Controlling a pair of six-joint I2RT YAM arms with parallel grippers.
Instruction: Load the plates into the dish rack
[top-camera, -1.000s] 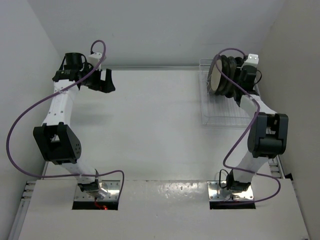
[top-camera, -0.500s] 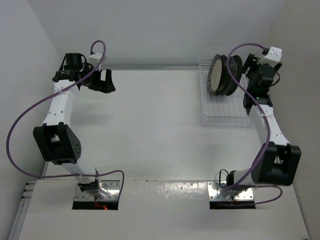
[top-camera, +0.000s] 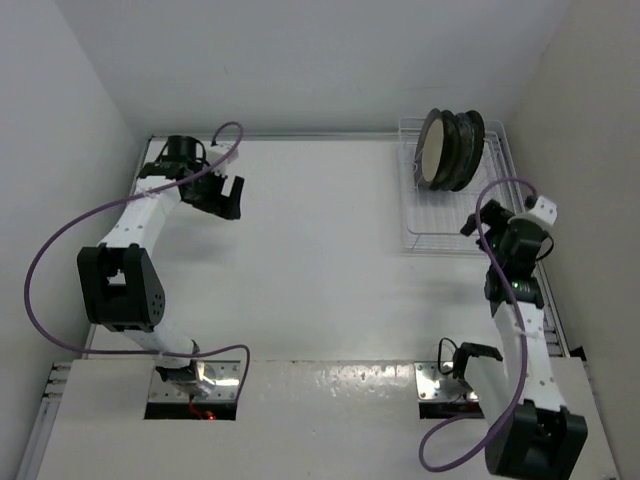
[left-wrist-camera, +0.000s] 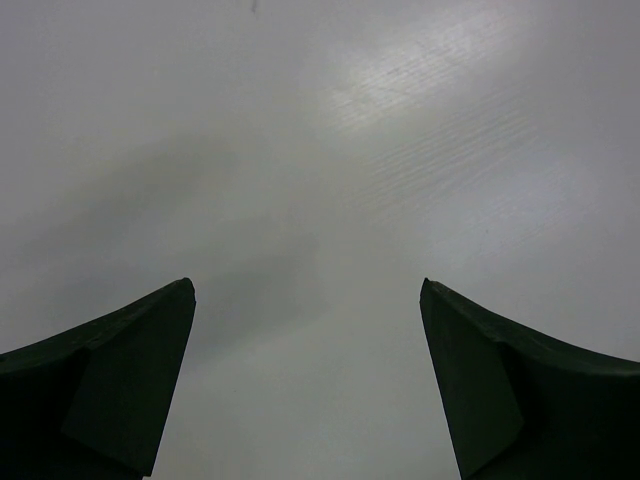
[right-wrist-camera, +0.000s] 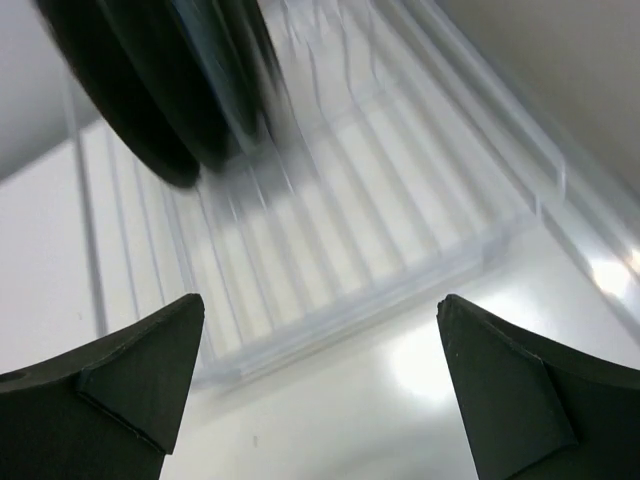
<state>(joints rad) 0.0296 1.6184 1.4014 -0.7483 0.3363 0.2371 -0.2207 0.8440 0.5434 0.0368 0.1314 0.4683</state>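
The plates (top-camera: 448, 150) stand on edge, packed together, at the far end of the dish rack (top-camera: 455, 215); the leftmost one shows its cream face and the others show dark rims. In the right wrist view, the plates (right-wrist-camera: 150, 90) appear as dark blurred rims at the top left above the dish rack (right-wrist-camera: 400, 200). My right gripper (top-camera: 482, 228) (right-wrist-camera: 320, 300) is open and holds nothing. It hovers just outside the rack's near edge. My left gripper (top-camera: 228, 198) (left-wrist-camera: 305, 285) is open over bare table at the far left.
White walls close in on the left, the back and the right, and the rack sits against the right wall. Purple cables (top-camera: 60, 240) loop off both arms. The arm mounts (top-camera: 195, 380) sit at the near edge.
My right gripper has opened, let go of the plates in the rack and drawn back towards the near right. My left arm has shifted a little right and nearer.
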